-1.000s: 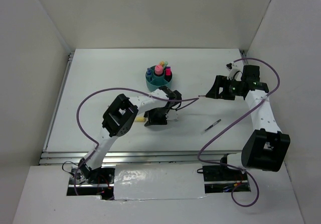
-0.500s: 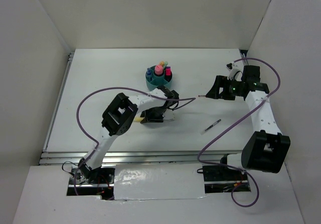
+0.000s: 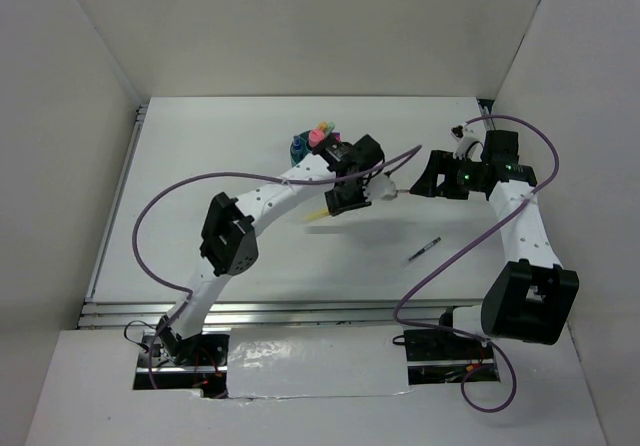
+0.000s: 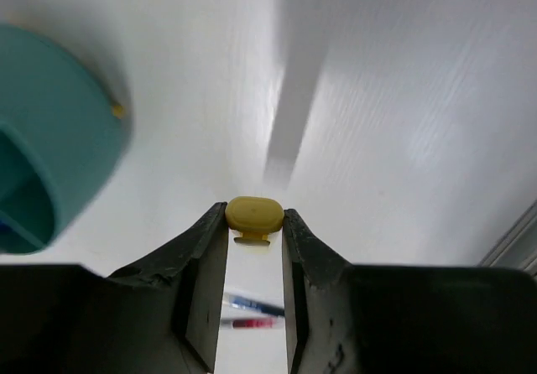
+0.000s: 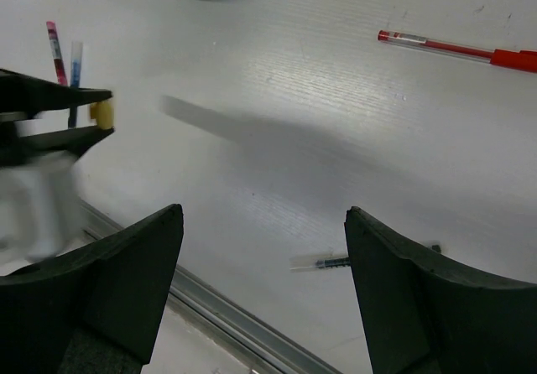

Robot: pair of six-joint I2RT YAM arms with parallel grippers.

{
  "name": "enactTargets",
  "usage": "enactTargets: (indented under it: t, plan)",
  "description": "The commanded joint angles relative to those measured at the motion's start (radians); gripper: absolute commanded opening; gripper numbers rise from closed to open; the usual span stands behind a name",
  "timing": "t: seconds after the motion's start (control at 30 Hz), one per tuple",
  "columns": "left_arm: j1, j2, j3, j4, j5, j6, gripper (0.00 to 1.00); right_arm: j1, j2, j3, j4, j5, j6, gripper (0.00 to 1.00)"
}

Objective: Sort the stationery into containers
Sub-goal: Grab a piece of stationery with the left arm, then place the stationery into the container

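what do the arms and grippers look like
The left arm and right arm both have white tube links joined by boxy black joint housings. A purple cable loops loosely along each. The right arm shows small green lights near its wrist. The left gripper and right gripper are matte black, each with two flat, tapered fingers.

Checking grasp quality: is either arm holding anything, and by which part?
The left gripper pinches a yellow marker by one end, between the tips of its fingers. The right gripper is open and holds nothing.
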Motion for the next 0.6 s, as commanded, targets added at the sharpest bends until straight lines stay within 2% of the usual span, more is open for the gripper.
enactTargets:
  t: [0.0, 0.07, 0.13, 0.27, 0.3, 0.37, 0.47, 0.57]
  plan:
    - [-0.002, -0.135, 0.143, 0.054, 0.109, -0.07, 0.02, -0.005, -0.036, 0.01, 0.012, -0.02, -0.006, 0.84]
    - [0.06, -0.213, 0.154, 0.173, 0.143, -0.104, 0.0, -0.002, -0.033, 0.01, 0.012, -0.02, -0.006, 0.84]
    - [0.122, -0.278, 0.099, 0.288, 0.204, -0.176, 0.0, -0.004, -0.027, 0.01, 0.012, -0.025, -0.006, 0.84]
    - [0.339, -0.445, -0.091, 0.709, 0.344, -0.346, 0.0, -0.002, -0.009, 0.022, 0.009, -0.029, -0.007, 0.84]
    - [0.367, -0.457, -0.105, 0.762, 0.347, -0.37, 0.0, -0.002, -0.007, 0.023, 0.008, -0.029, -0.007, 0.84]
    - [0.425, -0.442, -0.093, 0.815, 0.343, -0.387, 0.0, -0.002, -0.002, 0.028, 0.003, -0.026, -0.009, 0.83]
    - [0.476, -0.352, 0.072, 0.787, 0.338, -0.379, 0.0, -0.001, 0.001, 0.026, 0.003, -0.023, -0.01, 0.83]
    - [0.531, -0.301, 0.082, 0.818, 0.373, -0.419, 0.0, 0.0, 0.001, 0.02, 0.008, -0.022, -0.01, 0.83]
